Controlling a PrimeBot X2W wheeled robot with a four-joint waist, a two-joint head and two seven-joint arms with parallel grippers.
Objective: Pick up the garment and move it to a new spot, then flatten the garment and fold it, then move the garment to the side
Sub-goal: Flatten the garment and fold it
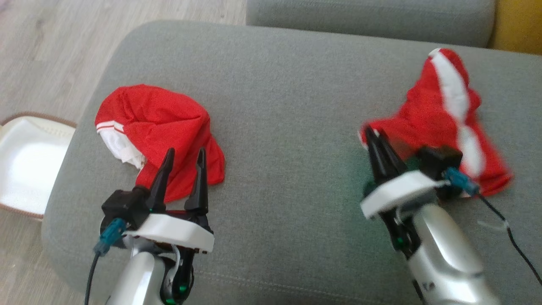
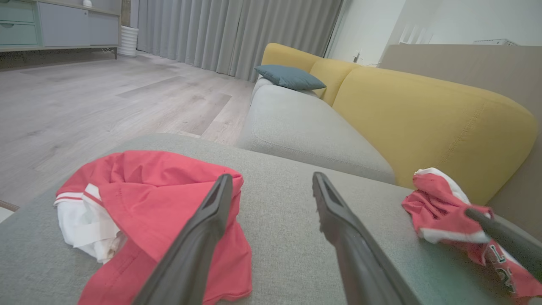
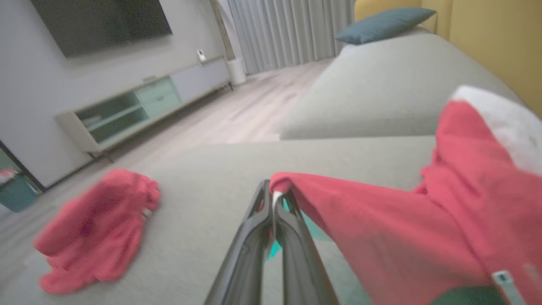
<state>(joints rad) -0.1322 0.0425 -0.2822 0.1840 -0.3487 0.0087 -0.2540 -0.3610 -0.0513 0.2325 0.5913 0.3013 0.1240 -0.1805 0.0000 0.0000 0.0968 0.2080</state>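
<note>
Head view: my right gripper (image 1: pixel 373 134) pinches a corner of the crumpled red, white-striped garment (image 1: pixel 425 114) heaped beyond it; left gripper (image 1: pixel 185 152) spread.

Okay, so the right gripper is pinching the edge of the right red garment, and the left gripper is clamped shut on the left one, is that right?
Not quite. The left gripper is open, its jaws spread apart over the left garment and holding nothing, as the left wrist view shows. The right gripper is indeed shut on the right garment at its edge.
</note>
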